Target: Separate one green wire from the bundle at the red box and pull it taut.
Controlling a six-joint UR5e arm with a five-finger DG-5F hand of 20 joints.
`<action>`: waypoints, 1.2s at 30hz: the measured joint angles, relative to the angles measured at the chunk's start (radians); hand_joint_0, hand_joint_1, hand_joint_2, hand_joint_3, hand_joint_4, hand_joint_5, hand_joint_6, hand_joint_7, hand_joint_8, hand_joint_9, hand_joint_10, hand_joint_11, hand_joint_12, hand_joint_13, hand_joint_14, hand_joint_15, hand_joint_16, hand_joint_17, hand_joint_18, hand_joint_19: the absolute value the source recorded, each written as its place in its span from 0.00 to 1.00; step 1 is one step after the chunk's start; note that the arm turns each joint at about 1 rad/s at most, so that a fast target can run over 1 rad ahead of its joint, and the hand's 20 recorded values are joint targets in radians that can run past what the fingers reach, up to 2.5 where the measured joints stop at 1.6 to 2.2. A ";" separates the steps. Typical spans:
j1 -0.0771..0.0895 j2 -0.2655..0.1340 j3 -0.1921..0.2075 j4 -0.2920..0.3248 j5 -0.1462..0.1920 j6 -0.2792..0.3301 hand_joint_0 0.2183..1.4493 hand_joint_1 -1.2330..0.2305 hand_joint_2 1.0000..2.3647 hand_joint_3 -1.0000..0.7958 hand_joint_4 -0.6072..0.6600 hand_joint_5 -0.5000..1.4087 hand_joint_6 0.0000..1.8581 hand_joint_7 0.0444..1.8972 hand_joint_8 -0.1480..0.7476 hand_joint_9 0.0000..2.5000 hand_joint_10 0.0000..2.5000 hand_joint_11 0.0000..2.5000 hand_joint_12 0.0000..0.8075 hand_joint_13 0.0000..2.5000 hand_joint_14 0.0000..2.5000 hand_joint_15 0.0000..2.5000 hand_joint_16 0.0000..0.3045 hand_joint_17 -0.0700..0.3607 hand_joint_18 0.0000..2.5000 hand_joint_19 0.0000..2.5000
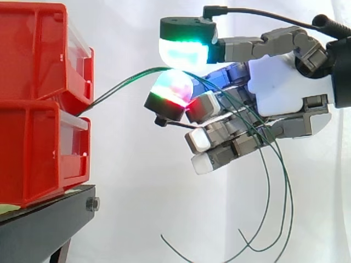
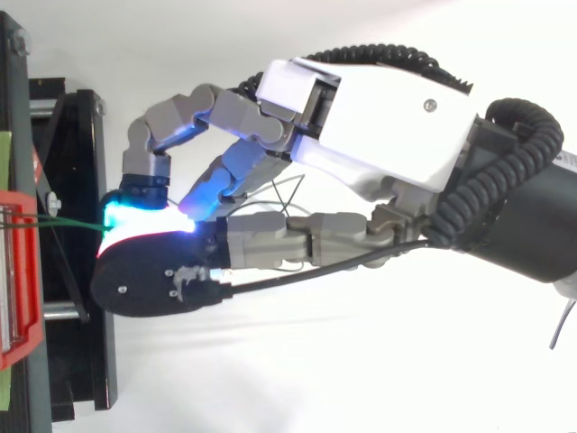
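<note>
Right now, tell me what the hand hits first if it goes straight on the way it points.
Probably the upper red bin, across an open gap spanned by the green wire that the hand pinches; depth alignment is unclear.

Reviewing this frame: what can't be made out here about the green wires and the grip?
1. Side view: how many green wires the robot hand pinches; its glowing pads cover that spot.
2. Side view: where the wires start; the red bins hide it.
3. Side view: the lowest hanging wire stretches, cut off by the bottom edge.
4. Top view: the pinch itself, under the black back of a fingertip.
</note>
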 measured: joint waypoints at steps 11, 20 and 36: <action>0.000 0.000 -0.001 0.001 -0.004 -0.001 0.27 0.35 0.00 0.28 0.58 0.15 0.50 0.47 0.48 0.40 0.01 0.48 0.49 0.36 0.01 0.27 0.17 0.43 0.30 0.22; -0.005 0.000 -0.002 0.002 -0.022 0.001 0.27 0.59 0.00 0.28 0.57 0.15 0.48 0.49 0.47 0.43 0.01 0.49 0.50 0.38 0.01 0.27 0.17 0.44 0.31 0.23; -0.007 0.000 -0.003 0.009 -0.036 -0.001 0.35 0.32 0.01 0.43 0.56 0.14 0.50 0.48 0.46 0.40 0.01 0.49 0.48 0.37 0.01 0.27 0.16 0.42 0.31 0.22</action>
